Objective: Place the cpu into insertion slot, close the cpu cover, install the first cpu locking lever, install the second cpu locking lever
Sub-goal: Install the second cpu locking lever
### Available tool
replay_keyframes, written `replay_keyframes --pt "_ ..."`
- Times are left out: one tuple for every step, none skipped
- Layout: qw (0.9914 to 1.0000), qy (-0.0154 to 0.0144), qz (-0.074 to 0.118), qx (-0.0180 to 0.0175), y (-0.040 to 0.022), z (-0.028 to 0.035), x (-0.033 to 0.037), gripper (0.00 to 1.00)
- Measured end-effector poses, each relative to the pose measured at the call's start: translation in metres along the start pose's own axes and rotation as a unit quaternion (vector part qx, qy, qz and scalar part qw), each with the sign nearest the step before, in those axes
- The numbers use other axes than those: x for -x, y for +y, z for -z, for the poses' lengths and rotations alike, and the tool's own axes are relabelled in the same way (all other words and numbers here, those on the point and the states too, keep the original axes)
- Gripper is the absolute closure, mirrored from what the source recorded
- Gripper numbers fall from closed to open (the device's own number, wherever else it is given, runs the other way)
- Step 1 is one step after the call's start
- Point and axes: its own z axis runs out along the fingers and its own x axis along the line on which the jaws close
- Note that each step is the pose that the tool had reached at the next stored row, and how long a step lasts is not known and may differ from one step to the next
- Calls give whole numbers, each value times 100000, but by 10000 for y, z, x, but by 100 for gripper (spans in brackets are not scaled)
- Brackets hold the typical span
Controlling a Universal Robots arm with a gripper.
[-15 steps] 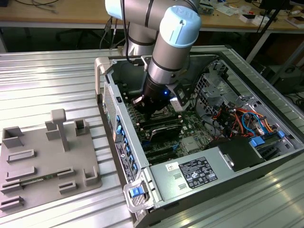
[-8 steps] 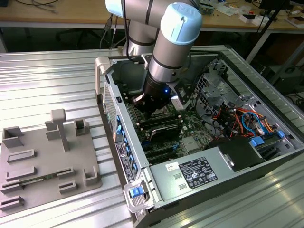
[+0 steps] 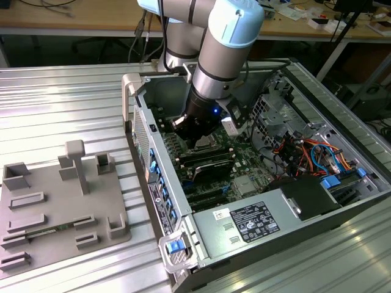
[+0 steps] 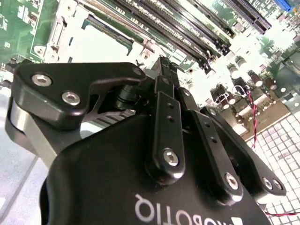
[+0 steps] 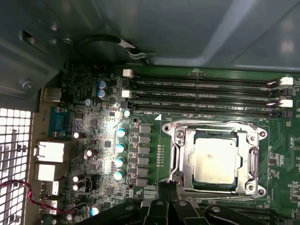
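In the first wrist view the cpu [image 5: 214, 161] already lies in the insertion slot [image 5: 178, 161], with the cpu cover [image 5: 255, 161] seemingly down around it. Whether either locking lever is latched cannot be told. The gripper [image 5: 168, 194] hovers just beside the socket's edge, fingers drawn together and holding nothing. In the exterior view the arm partly hides the socket

A robotics lab or workshop is indicated: an opened computer case [image 3: 275, 177] is laid on a ribbed aluminium table [image 3: 61, 104], and cluttered wooden workbenches [image 3: 73, 15] are seen behind.
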Motion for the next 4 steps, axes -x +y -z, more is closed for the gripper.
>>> replay_keyframes --pt "100000 4 0 -5 0 2 0 89" --pt "100000 5 0 -7 0 3 0 89" --pt "100000 5 1 -6 0 4 0 89" --pt "100000 7 2 -5 0 4 0 89"
